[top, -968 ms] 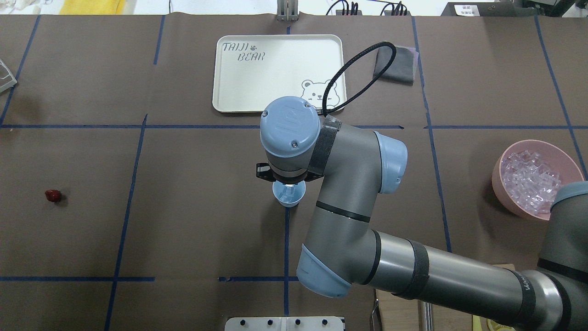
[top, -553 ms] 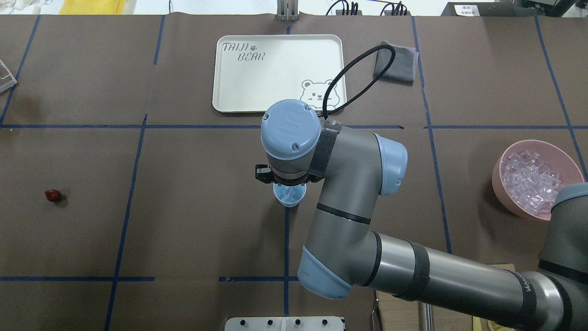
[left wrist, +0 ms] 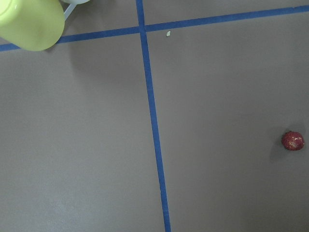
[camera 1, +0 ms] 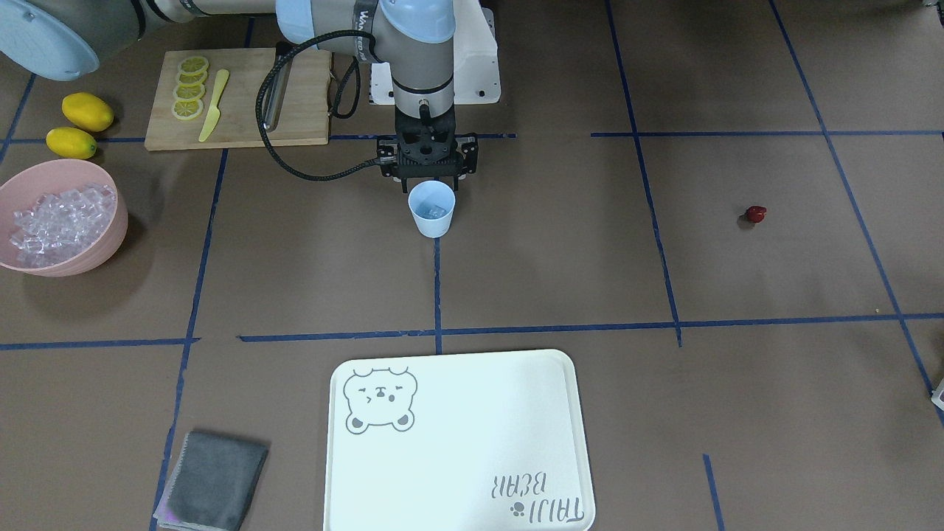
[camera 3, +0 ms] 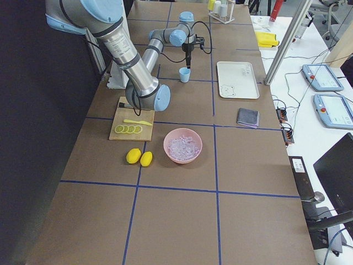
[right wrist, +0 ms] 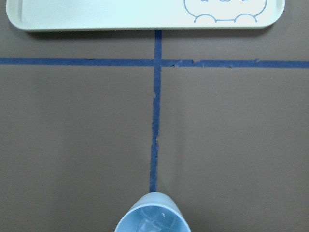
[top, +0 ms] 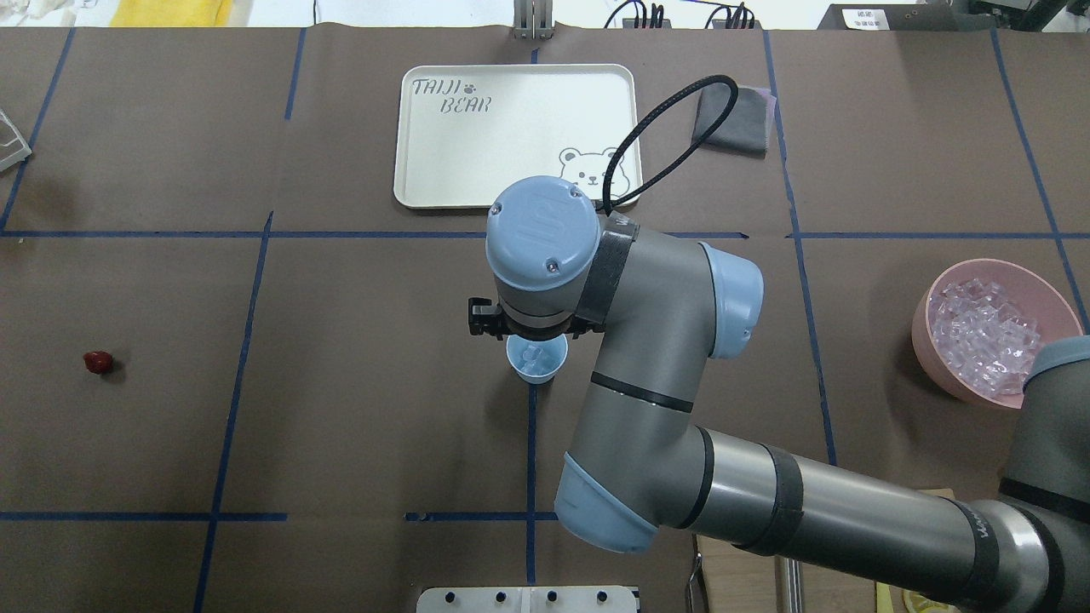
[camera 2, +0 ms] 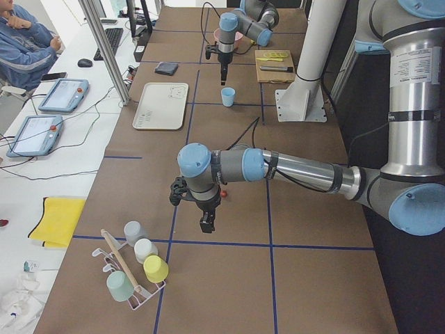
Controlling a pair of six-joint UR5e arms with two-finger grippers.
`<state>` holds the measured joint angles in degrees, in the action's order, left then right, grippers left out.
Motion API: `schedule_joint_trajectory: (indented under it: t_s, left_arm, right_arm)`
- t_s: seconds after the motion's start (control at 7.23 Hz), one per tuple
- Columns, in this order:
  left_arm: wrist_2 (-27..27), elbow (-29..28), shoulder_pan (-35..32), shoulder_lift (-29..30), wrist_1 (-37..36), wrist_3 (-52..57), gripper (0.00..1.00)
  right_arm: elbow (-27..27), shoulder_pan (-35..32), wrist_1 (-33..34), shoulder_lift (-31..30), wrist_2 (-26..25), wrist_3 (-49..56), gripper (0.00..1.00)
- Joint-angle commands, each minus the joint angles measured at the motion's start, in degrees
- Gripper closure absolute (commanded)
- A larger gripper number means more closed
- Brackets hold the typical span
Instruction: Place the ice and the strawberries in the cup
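The pale blue cup (camera 1: pixel 432 214) stands upright at the table's centre and also shows in the overhead view (top: pixel 536 364). A clear ice cube (camera 1: pixel 431 212) lies inside it. My right gripper (camera 1: pixel 429 179) hangs just above the cup's rim on the robot's side, looks open and holds nothing. More ice (camera 1: pixel 55 217) fills the pink bowl (camera 1: pixel 74 262). The dark red strawberry (camera 1: pixel 755 214) lies alone on the table and shows in the left wrist view (left wrist: pixel 293 140). My left gripper (camera 2: pixel 207 224) hovers near the strawberry (camera 2: pixel 223 193). It is open.
A white bear tray (camera 1: pixel 457 442) and a grey cloth (camera 1: pixel 214 479) lie beyond the cup. A cutting board (camera 1: pixel 295 103) with lemon slices and a knife, and two lemons (camera 1: pixel 87 110), are near the bowl. A rack of cups (camera 2: pixel 135 271) stands by my left arm.
My right wrist has lifted a little above the cup and shifted slightly. The ice cube now rests loose in the cup. The strawberry has not moved.
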<state>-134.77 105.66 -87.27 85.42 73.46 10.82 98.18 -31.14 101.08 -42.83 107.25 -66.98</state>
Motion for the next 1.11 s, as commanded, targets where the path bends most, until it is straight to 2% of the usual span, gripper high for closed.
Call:
schedule_joint_trajectory:
  t_s: [0.0, 0.14, 0.41, 0.55, 0.69, 0.83, 0.97]
  left_arm:
    - [0.03, -0.01, 0.52, 1.41, 0.02, -0.45, 0.00]
    - [-0.06, 0.07, 0.52, 2.89, 0.10, -0.45, 0.00]
    - [-0.15, 0.25, 0.52, 5.01, 0.37, -0.36, 0.00]
    - [-0.06, -0.88, 0.52, 5.89, 3.59, -0.36, 0.00]
    - [-0.32, -1.15, 0.52, 6.16, 5.10, -0.54, 0.00]
    - [-0.41, -1.24, 0.52, 6.25, 5.20, -0.45, 0.00]
    - [-0.67, -1.07, 0.52, 6.42, 5.12, -0.45, 0.00]
  right_arm:
    - [0.70, -8.46, 0.09, -3.20, 7.07, 10.84, 0.00]
    - [3.83, -12.15, 0.09, -7.66, 7.53, 17.60, 0.00]
    - [10.78, -21.28, 0.09, -18.73, 15.40, 32.28, 0.00]
    - [13.68, -24.98, 0.09, -24.52, 16.84, 39.66, 0.00]
    - [15.62, -29.54, 0.09, -30.15, 19.20, 47.74, 0.00]
    - [16.08, -33.94, 0.00, -34.38, 22.44, 55.21, 0.00]
    - [15.82, -37.90, 0.08, -38.17, 23.52, 61.82, 0.00]
